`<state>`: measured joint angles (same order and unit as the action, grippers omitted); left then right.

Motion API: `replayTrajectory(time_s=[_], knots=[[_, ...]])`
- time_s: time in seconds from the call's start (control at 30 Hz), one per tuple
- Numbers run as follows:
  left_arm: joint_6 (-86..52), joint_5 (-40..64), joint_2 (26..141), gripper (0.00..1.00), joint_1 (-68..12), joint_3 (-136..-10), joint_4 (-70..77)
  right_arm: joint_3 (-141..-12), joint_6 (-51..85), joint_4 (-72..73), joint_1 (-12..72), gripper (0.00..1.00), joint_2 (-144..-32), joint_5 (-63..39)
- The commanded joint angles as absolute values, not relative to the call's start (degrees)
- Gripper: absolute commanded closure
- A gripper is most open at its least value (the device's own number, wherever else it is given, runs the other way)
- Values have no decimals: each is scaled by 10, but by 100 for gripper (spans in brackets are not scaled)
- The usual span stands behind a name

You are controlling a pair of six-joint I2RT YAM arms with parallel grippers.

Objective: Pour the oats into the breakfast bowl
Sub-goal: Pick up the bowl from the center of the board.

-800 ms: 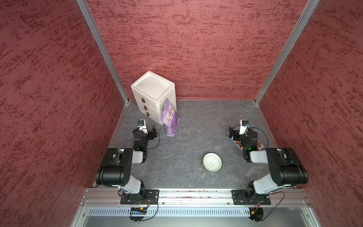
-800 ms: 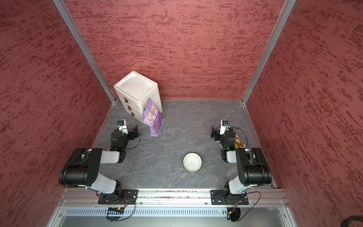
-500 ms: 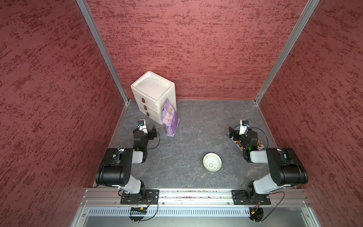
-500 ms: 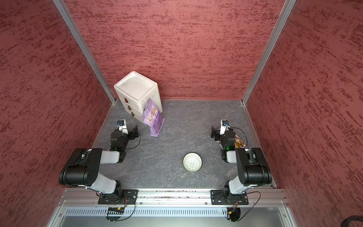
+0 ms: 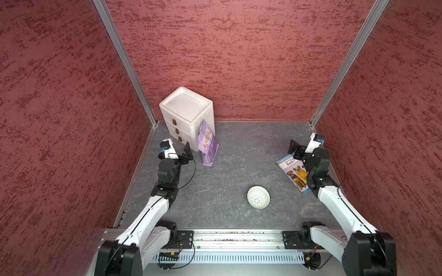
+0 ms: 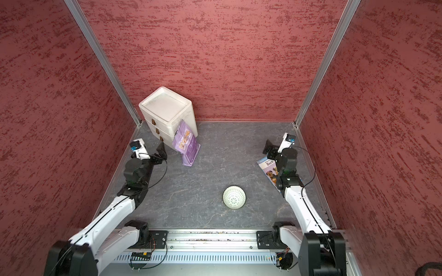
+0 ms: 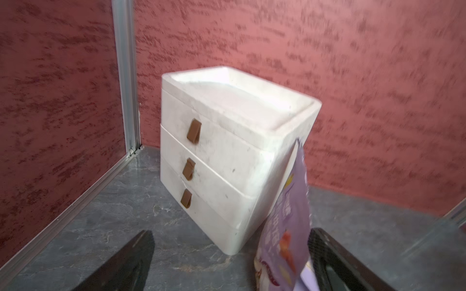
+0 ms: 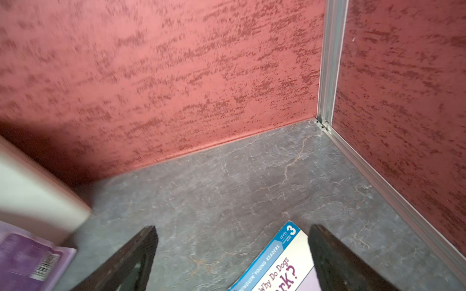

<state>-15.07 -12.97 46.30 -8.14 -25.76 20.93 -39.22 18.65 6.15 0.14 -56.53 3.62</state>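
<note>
Shifting: left gripper (image 7: 232, 233), right gripper (image 8: 232, 228).

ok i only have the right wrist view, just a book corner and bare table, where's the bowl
observer: The bowl sits on the table beside the right arm, nearer the front rail than the book.
operator: and what am i pouring from
observer: The purple pouch, leaning tilted against the white drawer box.
operator: is anything holding it
observer: No. The left gripper is open, with the pouch just inside one finger.

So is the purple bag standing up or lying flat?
Standing but tipped: the oats pouch leans with its top against the white three-drawer box.
</note>
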Motion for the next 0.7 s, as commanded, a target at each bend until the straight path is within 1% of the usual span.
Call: replayTrajectory(time_s=[0.0, 0.03, 0.13, 0.2, 0.23, 0.27, 0.3, 0.37, 0.47, 0.5, 0.53, 0.6, 0.67], knots=[[-291, -73, 380, 0, -48, -242, 49, -405, 349, -215, -3, 1, -532, 68], [-309, -52, 356, 0, -43, -247, 18, -410, 351, -238, -4, 1, -527, 60], [-365, -42, 328, 0, -59, -301, -123, -435, 356, -313, -4, 2, -538, 28], [-396, -47, 336, 3, -97, -342, -209, -447, 358, -361, -4, 1, -553, 28], [-398, -44, 345, 6, -125, -359, -233, -453, 356, -379, -4, 1, -559, 33], [-410, -52, 356, 9, -166, -375, -263, -457, 351, -393, -4, 2, -562, 36], [-429, -68, 372, 10, -213, -391, -284, -460, 347, -402, -4, 2, -565, 37], [-433, -81, 411, 15, -319, -416, -303, -458, 340, -405, -4, 1, -565, 37], [-457, -180, 506, 17, -502, -482, -362, -448, 340, -397, -4, 1, -563, 41], [-478, -217, 545, 17, -556, -510, -388, -446, 343, -396, -4, 1, -563, 42], [-485, -234, 589, 16, -600, -537, -391, -443, 343, -395, -4, 1, -563, 40], [-516, -225, 666, 17, -655, -578, -393, -443, 343, -390, -4, 1, -564, 33], [-524, -171, 725, 17, -679, -588, -351, -446, 344, -395, -4, 2, -561, 31]])
